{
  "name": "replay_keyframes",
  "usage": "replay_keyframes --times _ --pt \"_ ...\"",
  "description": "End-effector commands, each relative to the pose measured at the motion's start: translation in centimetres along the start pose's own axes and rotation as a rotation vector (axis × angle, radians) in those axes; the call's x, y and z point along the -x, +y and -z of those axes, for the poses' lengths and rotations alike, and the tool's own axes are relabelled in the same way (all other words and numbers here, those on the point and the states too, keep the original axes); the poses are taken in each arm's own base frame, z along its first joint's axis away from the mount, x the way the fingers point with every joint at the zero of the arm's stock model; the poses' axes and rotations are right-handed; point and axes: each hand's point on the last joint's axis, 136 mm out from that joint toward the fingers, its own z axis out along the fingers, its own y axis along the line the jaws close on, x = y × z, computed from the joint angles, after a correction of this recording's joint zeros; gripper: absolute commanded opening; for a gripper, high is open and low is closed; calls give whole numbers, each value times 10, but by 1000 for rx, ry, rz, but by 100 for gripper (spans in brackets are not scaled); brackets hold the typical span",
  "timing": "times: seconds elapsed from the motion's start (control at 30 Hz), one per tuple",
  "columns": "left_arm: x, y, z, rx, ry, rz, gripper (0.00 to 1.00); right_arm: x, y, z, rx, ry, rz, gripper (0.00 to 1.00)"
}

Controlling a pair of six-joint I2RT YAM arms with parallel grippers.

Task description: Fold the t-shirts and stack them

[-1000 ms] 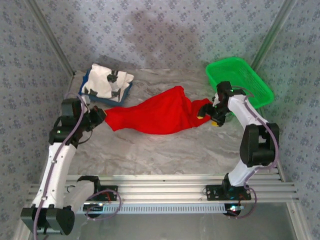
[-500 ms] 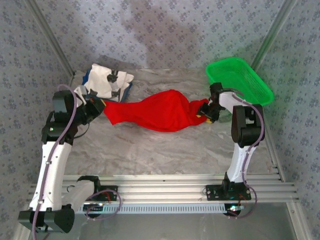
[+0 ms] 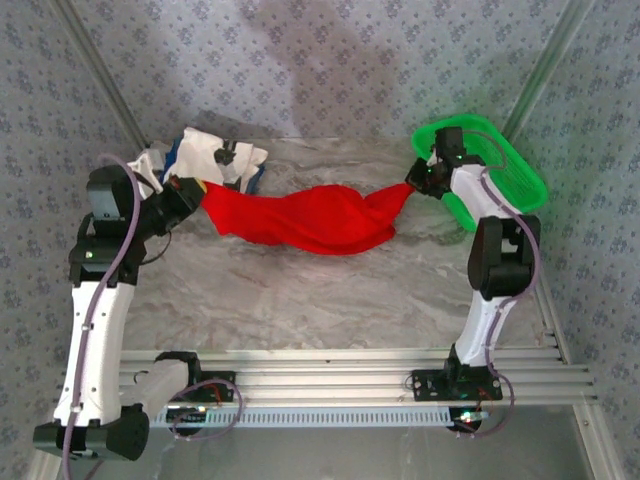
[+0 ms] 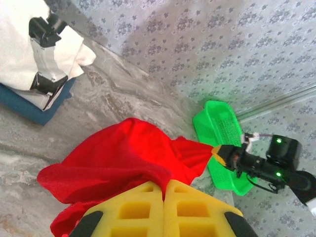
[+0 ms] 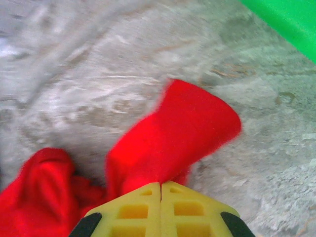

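The red t-shirt (image 3: 310, 215) hangs stretched between both arms above the marble table, sagging in the middle. My left gripper (image 3: 190, 190) is shut on its left end; in the left wrist view the red t-shirt (image 4: 123, 158) is pinched between the yellow pads (image 4: 138, 210). My right gripper (image 3: 415, 182) is shut on the right end, and in the right wrist view the red t-shirt (image 5: 173, 133) runs out from the closed pads (image 5: 143, 210). The white t-shirt (image 3: 215, 160) with black marks lies folded on a folded blue cloth (image 3: 250, 185) at the back left.
A green mesh basket (image 3: 495, 165) stands at the back right, just behind my right gripper. The folded blue cloth (image 4: 29, 106) sits under the white t-shirt (image 4: 34, 49) beside my left gripper. Patterned walls close in the back and sides.
The left gripper has risen and the right one has moved toward the back, pulling the red t-shirt off the table and stretching it out. The right gripper now sits by the basket's front rim.
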Motion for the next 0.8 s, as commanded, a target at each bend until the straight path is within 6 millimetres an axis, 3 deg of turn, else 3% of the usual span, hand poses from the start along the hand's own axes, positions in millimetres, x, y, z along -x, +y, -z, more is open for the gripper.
replay_keyframes --times 0.0,0.2,0.43,0.6,0.77 --pt "27 -25 18 -36 -93 -66 0 36 53 86 173 -128 23 0" --pt "58 -56 31 -92 -173 -106 0 65 93 177 345 -237 32 0" --pt "81 -95 54 -184 -246 -172 0 86 124 257 555 -318 -1 0" --pt "85 -95 68 -149 -278 -194 0 75 136 287 645 -273 -37 0" --pt "76 -75 70 -76 -288 -184 0 48 115 293 615 -200 -105 0"
